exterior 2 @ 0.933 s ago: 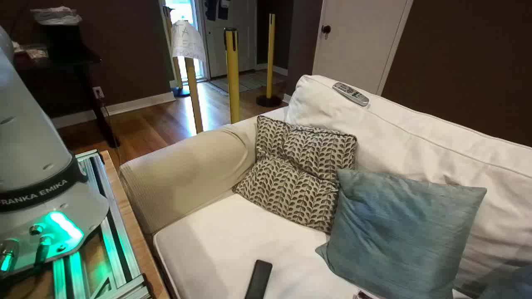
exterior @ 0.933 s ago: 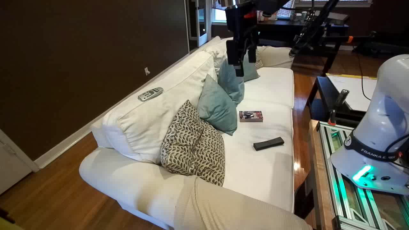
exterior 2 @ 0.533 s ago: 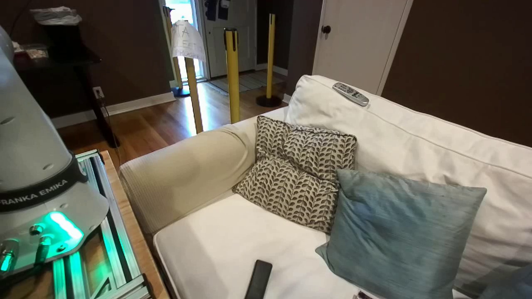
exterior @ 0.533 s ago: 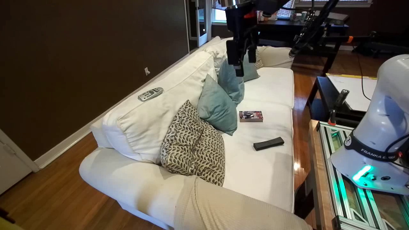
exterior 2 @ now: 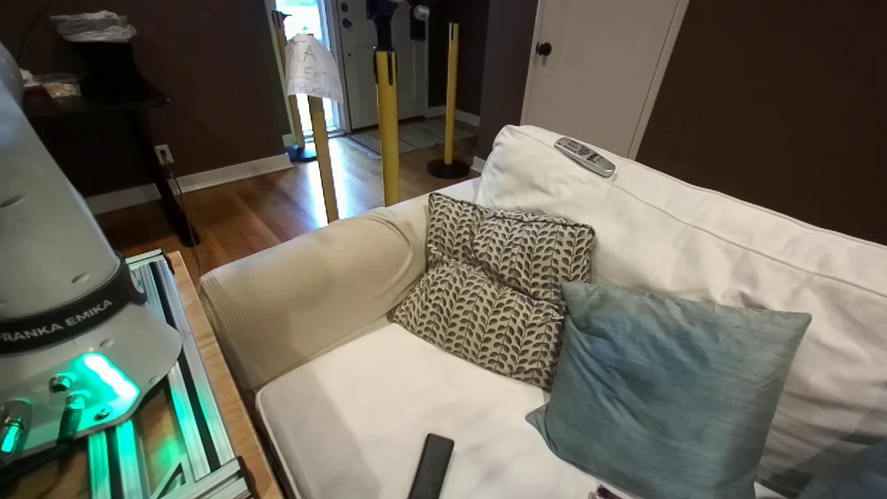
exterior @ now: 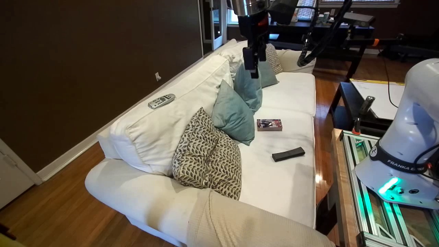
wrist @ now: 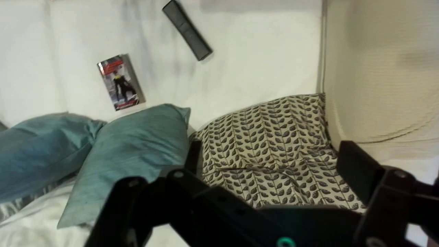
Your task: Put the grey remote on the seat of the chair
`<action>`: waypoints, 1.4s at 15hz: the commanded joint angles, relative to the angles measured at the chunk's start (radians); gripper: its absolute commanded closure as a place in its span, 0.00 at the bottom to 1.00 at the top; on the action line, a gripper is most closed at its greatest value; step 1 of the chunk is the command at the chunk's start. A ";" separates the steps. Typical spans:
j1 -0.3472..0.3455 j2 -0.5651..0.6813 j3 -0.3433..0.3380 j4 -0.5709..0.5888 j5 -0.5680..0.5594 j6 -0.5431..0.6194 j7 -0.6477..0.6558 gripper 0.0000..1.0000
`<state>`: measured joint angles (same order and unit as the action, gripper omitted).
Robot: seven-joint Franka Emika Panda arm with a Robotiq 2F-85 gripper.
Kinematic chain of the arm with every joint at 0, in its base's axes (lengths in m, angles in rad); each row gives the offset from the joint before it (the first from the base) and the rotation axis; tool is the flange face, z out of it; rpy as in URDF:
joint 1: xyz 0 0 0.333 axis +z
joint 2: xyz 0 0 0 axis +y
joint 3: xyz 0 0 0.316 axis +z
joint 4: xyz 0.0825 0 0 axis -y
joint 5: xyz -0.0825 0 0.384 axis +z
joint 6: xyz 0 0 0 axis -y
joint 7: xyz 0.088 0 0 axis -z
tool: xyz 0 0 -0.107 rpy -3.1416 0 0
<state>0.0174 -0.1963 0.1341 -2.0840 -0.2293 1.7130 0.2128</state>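
The grey remote [exterior: 162, 101] lies on top of the white backrest of the sofa, and the same remote [exterior 2: 585, 157] shows there in the other exterior picture; it is outside the wrist view. Below the pillows spreads the broad white seat [exterior: 271, 192], also the white seat [wrist: 267, 58] in the wrist view. My gripper [exterior: 257, 67] hangs in the air above the sofa, pointing down, well apart from the grey remote. In the wrist view the gripper [wrist: 272, 154] stands open, its fingers [wrist: 358, 171] wide apart with nothing between them; the patterned pillow lies below.
On the seat lie a black remote [exterior: 288, 154] and a small book [exterior: 269, 125]. A patterned pillow [exterior 2: 495, 291] and teal pillows [exterior 2: 679, 388] lean against the backrest. A beige-covered armrest [exterior 2: 319, 291] bounds the seat. A brown wall [exterior: 103, 61] rises behind the backrest.
My gripper has shifted a little to the left and turned slightly in an exterior view; a dark part of the arm now shows lower at the top edge elsewhere. The grey remote has not moved.
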 commanded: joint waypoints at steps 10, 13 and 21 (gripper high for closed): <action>-0.009 0.176 -0.139 0.093 -0.020 0.446 -0.681 0.00; -0.025 0.255 -0.160 0.178 0.123 0.378 -0.759 0.00; -0.019 0.195 -0.146 0.117 0.062 0.422 -0.727 0.00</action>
<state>0.0009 -0.0020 -0.0150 -1.9689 -0.1676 2.1381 -0.5145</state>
